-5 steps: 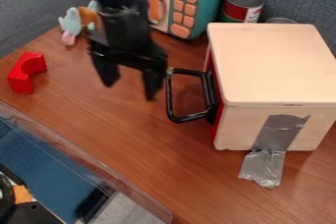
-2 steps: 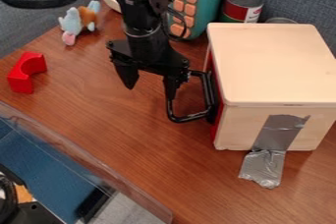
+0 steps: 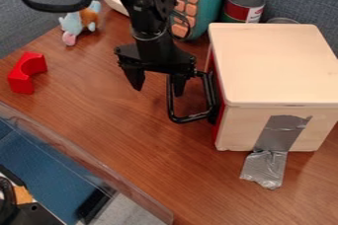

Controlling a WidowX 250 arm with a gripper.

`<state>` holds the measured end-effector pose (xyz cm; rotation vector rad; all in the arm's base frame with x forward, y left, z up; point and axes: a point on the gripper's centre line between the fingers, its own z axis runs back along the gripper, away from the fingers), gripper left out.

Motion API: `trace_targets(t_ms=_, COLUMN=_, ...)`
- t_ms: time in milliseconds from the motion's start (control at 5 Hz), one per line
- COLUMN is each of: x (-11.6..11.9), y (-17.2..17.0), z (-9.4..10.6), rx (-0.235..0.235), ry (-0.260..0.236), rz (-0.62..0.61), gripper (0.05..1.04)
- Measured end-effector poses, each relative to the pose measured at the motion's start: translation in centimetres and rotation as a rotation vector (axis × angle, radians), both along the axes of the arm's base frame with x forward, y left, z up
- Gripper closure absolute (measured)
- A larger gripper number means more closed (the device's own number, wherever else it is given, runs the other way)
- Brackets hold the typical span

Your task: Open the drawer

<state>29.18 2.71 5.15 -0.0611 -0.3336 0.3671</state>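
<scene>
drawer: the red-fronted drawer (image 3: 218, 123) is set in the pale wooden box (image 3: 274, 63), beside the claw (image 3: 157, 84). its front appears flush with the box, so it is judged closed.

handle: the black, squared loop handle (image 3: 191, 118) projects from the drawer front toward the claw. the claw's box-side finger (image 3: 178, 86) overlaps the loop and appears to sit just inside its outer bar. contact and depth cannot be confirmed.

claw state: the two fingers are apart, pointing down. the far finger (image 3: 137, 79) is outside the loop, on the side away from the box. nothing is clamped.

step in hand: engage the handle, then pull. recommended procedure:
1. confirm that the box-side fingertip is low enough inside the loop to catch the outer bar.
2. either close both fingers across that bar or use the inner finger as a hook.
3. pull straight away from the box, level with the surface (image 3: 125, 135). avoid lifting or twisting, which could slip the finger off or bind the drawer.
4. apply force gradually. the silver tape (image 3: 280, 135) on the box's side runs onto the surface and probably restrains the box; check for sliding nonetheless.

clearance: the red arched block (image 3: 26, 73) lies beyond the far finger, well apart, and should not obstruct a short pull.
</scene>
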Motion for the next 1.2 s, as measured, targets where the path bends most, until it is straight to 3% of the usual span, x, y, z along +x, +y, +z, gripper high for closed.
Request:
trace_targets(t_ms=400, x=1.0, y=-1.0, z=-0.2, rx=-0.053, ry=-0.041, rz=0.104, gripper=0.136)
trace_targets(t_ms=800, x=0.5, y=-1.4, z=-1.1, rx=-0.056, ry=-0.033, rz=0.166, gripper=0.739)
trace_targets(t_ms=1000, x=0.1, y=-1.2, z=-1.3, rx=-0.067, ry=-0.014, rz=0.179, gripper=0.926)
trace_targets(t_ms=1200, x=-0.9, y=0.3, z=-1.5, rx=-0.076, ry=0.025, rz=0.197, gripper=0.964)
